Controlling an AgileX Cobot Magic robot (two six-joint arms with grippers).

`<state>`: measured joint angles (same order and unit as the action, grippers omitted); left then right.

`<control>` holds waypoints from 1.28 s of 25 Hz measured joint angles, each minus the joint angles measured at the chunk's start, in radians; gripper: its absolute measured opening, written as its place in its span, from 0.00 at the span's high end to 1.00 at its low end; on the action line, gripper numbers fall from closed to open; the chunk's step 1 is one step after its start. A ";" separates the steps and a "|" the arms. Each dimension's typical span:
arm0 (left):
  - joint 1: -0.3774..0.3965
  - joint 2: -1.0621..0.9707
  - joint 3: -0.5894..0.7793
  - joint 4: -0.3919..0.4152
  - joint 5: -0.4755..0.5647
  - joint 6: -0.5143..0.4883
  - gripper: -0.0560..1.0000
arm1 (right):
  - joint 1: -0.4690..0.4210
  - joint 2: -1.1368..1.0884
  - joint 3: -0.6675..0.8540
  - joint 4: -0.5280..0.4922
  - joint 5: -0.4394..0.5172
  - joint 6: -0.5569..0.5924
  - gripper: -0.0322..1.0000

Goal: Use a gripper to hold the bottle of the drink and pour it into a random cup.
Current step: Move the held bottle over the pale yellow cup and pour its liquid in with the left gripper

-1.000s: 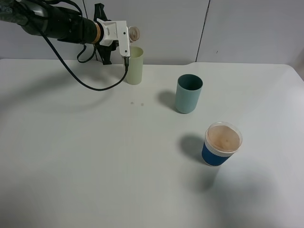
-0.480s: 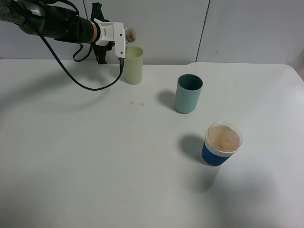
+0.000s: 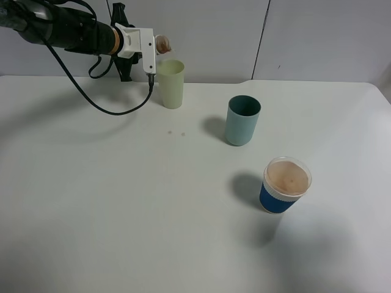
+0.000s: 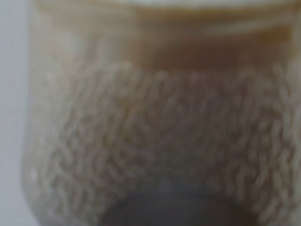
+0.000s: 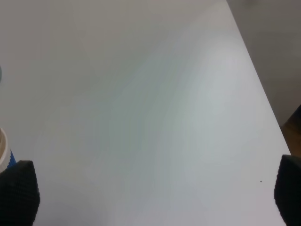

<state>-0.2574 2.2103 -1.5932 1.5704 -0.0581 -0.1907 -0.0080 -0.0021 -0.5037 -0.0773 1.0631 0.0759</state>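
My left gripper [image 3: 157, 47] hangs at the back left of the table, shut on the bottle of the drink [image 3: 163, 44]. The bottle lies tipped on its side, just above and left of the rim of the pale yellow-green cup [image 3: 171, 83]. In the left wrist view the bottle [image 4: 160, 122] fills the frame as a blur, clear plastic with brown drink; the fingers are hidden there. My right gripper [image 5: 153, 193] is open over bare table, its black fingertips [image 5: 16, 190] at the frame's lower corners. It does not show in the exterior high view.
A teal tumbler [image 3: 242, 120] stands mid-table. A blue-and-white paper cup [image 3: 286, 185] with brownish liquid stands at the front right; its edge [image 5: 3, 150] shows in the right wrist view. Two small brown drops [image 3: 176, 132] lie in front of the cup. The table edge [image 5: 256, 80] runs nearby.
My left gripper has shifted slightly to the left with the bottle, still close to the cup's rim. The cups have not moved.
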 joint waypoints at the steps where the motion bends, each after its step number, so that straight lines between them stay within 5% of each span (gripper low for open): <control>1: 0.000 0.000 0.000 0.000 0.000 0.000 0.62 | 0.000 0.000 0.000 0.000 0.000 0.000 0.00; 32: 0.000 -0.007 -0.012 0.074 0.004 0.104 0.62 | 0.000 0.000 0.000 0.000 0.000 0.000 0.00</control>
<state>-0.2574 2.2035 -1.6048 1.6446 -0.0541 -0.0868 -0.0080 -0.0021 -0.5037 -0.0773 1.0631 0.0759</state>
